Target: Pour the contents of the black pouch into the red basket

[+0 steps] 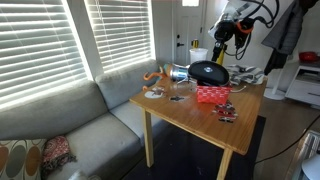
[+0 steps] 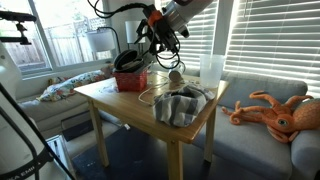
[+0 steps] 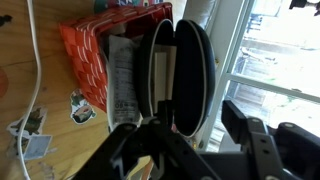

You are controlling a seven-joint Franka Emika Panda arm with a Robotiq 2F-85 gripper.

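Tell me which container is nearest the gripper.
The black pouch, right at the gripper; the red basket sits under it, the white cup stands far off.

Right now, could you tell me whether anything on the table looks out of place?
The black pouch is tipped on edge in the top of the red basket, its mouth gaping. Small cards lie scattered on the table near them.

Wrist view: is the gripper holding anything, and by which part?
No, nothing. The near end of the black pouch lies beyond the spread fingers of the gripper, in the top of the red basket, and no contact shows.
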